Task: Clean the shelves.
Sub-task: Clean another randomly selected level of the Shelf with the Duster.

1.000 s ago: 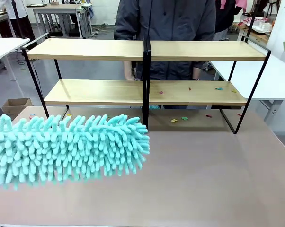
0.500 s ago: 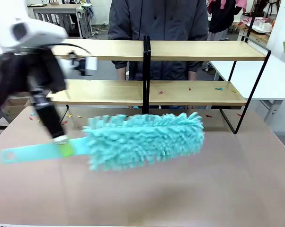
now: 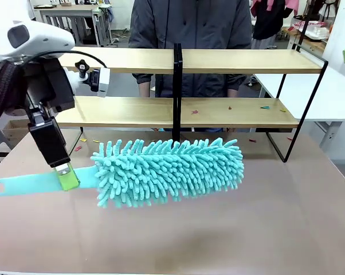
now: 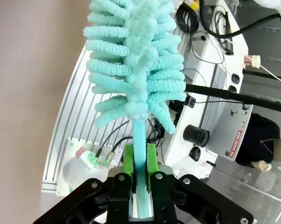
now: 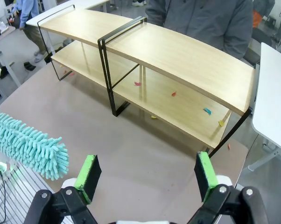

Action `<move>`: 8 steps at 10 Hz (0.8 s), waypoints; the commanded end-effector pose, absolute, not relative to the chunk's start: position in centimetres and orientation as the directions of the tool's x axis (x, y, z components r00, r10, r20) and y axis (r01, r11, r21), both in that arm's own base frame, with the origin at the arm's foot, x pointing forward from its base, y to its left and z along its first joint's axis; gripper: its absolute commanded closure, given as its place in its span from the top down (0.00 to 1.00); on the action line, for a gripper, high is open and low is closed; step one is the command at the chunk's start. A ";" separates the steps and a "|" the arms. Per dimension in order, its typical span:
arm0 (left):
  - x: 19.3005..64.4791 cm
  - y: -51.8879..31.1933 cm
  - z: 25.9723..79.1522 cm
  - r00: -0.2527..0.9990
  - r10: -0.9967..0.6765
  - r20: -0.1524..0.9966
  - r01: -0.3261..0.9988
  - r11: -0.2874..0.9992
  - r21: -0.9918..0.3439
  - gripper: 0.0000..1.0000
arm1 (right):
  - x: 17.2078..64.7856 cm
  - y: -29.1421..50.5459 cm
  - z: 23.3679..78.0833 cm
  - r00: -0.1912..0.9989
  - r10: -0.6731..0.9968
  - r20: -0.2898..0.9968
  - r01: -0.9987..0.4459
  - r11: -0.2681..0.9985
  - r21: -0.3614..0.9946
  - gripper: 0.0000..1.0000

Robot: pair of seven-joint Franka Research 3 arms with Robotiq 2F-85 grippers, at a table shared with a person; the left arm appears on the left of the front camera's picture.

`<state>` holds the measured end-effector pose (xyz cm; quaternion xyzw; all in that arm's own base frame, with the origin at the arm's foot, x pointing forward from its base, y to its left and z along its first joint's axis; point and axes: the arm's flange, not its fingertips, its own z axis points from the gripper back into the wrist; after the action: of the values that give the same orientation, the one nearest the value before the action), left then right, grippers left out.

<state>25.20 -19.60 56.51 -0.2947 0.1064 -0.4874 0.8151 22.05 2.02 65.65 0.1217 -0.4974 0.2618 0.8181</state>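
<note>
Well, the brown table (image 3: 264, 217) spreads out in front of me. The shelves (image 3: 235, 61) stand along its far side. My left pincer (image 3: 67, 176) is clamped on the flat handle of a fluffy blue-green duster (image 3: 169, 169). My right pincer (image 5: 145, 173) is wide apart and holds nothing. Tiny colored scraps (image 3: 265, 107) lie on the low board.

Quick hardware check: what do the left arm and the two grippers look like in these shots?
Left arm: white rounded shell with a dark round cap, and a thin black cable arcing beside it. Left gripper: black boxy body, bright green pads. Right gripper: black linkage fingers with visible bolts, and the same green pads at the tips.
</note>
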 end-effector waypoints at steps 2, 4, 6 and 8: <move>25.4 -27.8 56.4 0.714 -0.682 0.158 0.657 0.574 -0.490 0.12 | 22.0 2.0 65.7 0.369 0.306 0.878 -0.550 0.833 -0.059 1.00; 25.4 -31.7 56.5 0.824 -0.526 0.210 0.564 0.731 -0.385 0.12 | 22.0 2.0 65.7 0.369 0.306 0.878 -0.550 0.833 -0.059 1.00; 24.9 -33.5 56.3 0.865 -0.481 0.145 0.502 0.816 -0.287 0.12 | 22.0 2.0 65.7 0.369 0.306 0.878 -0.550 0.833 -0.059 1.00; 22.2 -31.2 56.8 0.906 -0.423 0.032 0.411 0.856 -0.315 0.12 | 22.0 2.0 65.7 0.369 0.306 0.878 -0.550 0.833 -0.059 1.00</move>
<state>23.85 -32.88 55.45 -0.1541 -0.0298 -0.2293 0.9606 22.05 2.02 65.65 0.1217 -0.4975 0.2617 0.8181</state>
